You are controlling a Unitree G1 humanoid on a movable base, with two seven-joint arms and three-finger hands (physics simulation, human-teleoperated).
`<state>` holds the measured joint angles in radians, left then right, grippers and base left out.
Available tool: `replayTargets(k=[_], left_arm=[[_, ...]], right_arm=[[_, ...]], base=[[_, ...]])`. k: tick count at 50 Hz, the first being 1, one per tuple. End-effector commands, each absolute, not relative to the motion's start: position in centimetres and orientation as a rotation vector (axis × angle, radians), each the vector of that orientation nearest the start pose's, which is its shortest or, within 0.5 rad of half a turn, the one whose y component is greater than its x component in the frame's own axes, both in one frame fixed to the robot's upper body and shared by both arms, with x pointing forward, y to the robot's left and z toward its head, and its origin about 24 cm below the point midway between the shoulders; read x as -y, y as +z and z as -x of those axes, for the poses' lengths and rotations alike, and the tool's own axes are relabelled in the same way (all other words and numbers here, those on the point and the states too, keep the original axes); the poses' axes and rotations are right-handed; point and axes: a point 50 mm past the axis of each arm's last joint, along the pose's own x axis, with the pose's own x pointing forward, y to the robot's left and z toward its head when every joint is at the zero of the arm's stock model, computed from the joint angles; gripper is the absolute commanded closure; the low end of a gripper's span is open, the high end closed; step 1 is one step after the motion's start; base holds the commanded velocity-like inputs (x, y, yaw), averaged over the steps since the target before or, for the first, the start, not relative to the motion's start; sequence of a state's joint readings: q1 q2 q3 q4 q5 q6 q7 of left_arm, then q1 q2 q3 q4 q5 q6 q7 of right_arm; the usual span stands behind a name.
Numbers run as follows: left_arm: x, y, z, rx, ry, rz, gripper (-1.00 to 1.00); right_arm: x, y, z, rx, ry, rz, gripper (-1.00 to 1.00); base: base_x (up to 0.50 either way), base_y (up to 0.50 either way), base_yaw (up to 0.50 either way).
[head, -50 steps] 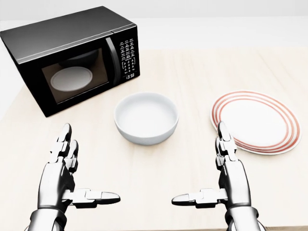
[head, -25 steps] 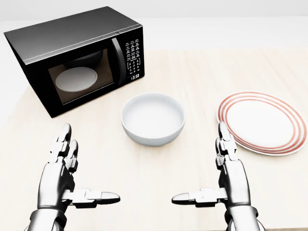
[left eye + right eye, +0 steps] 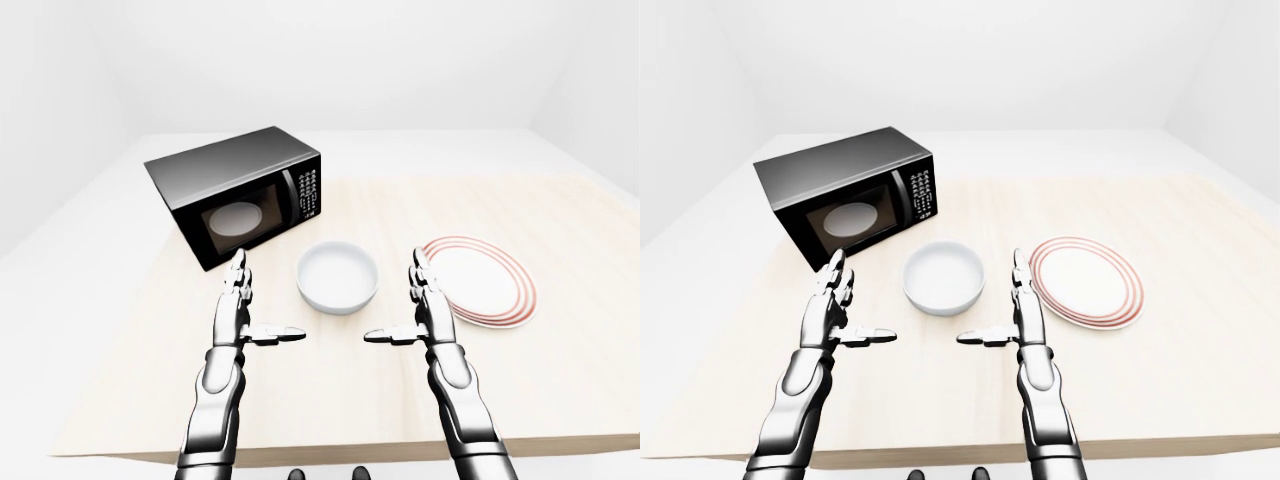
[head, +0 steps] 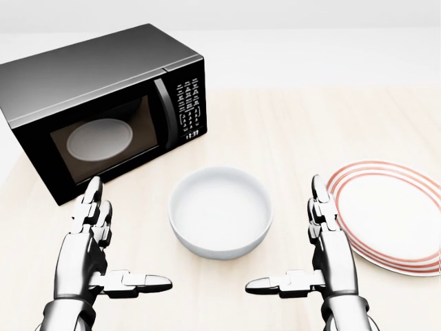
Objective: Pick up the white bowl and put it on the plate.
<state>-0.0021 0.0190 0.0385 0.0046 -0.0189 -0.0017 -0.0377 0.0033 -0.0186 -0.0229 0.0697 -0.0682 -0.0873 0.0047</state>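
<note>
Left hand: the silver three-finger left hand (image 4: 93,252) is spread wide, two fingers pointing up the head view and the thumb stretched sideways toward the other hand; it grips nothing.
Right hand: the silver three-finger right hand (image 4: 320,252) mirrors it, fingers up and thumb pointing inward, spread and holding nothing.
White bowl: the round white ceramic-looking bowl (image 4: 220,210) sits upright on the table between the two hands and a little above them in the head view, apart from both; its hollow looks empty.
Plate: the flat white plate with red rings around its rim (image 4: 393,217) lies to the right of the right hand's fingers, near them, partly cut off by the right edge of the head view. In the left-eye view it shows whole, beside the bowl and not touching it.
Microwave: the black box-shaped microwave with a glass door and a keypad (image 4: 103,103) stands above the left hand in the head view, up and left of the bowl; a pale round turntable shows through the door.
Table: the pale wooden tabletop (image 3: 120,370) carries everything.
In the way: nothing lies between either hand and the bowl, nor between the bowl and the plate; the microwave's corner near the keypad is the nearest obstacle, on the bowl's upper left.
</note>
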Motion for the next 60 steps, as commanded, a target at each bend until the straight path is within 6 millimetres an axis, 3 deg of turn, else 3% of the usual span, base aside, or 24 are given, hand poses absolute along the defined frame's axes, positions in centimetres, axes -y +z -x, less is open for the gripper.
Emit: replayTargets(k=[1,18,32,46,60], left_arm=[[-16.0,4.1,-25.4,0.0,0.0,0.0,-1.0],[-16.0,4.1,-25.4,0.0,0.0,0.0,-1.0],[-16.0,4.1,-25.4,0.0,0.0,0.0,-1.0],[-16.0,4.1,-25.4,0.0,0.0,0.0,-1.0],[-16.0,4.1,-25.4,0.0,0.0,0.0,-1.0]], right_arm=[[15.7,3.3,-25.1,0.013,-0.011,0.087,-1.0],[15.8,3.4,-25.1,0.019,-0.015,0.091,-1.0],[16.0,4.5,-24.9,0.07,-0.03,0.341,-1.0],[15.9,5.8,-26.2,0.121,-0.008,0.535,-1.0],[16.5,6.9,-27.3,0.137,0.053,0.856,-1.0]], base=[[0.34,0.0,0.0],[0.14,0.0,0.0],[0.0,0.0,0.0],[0.0,0.0,0.0],[0.0,0.0,0.0]])
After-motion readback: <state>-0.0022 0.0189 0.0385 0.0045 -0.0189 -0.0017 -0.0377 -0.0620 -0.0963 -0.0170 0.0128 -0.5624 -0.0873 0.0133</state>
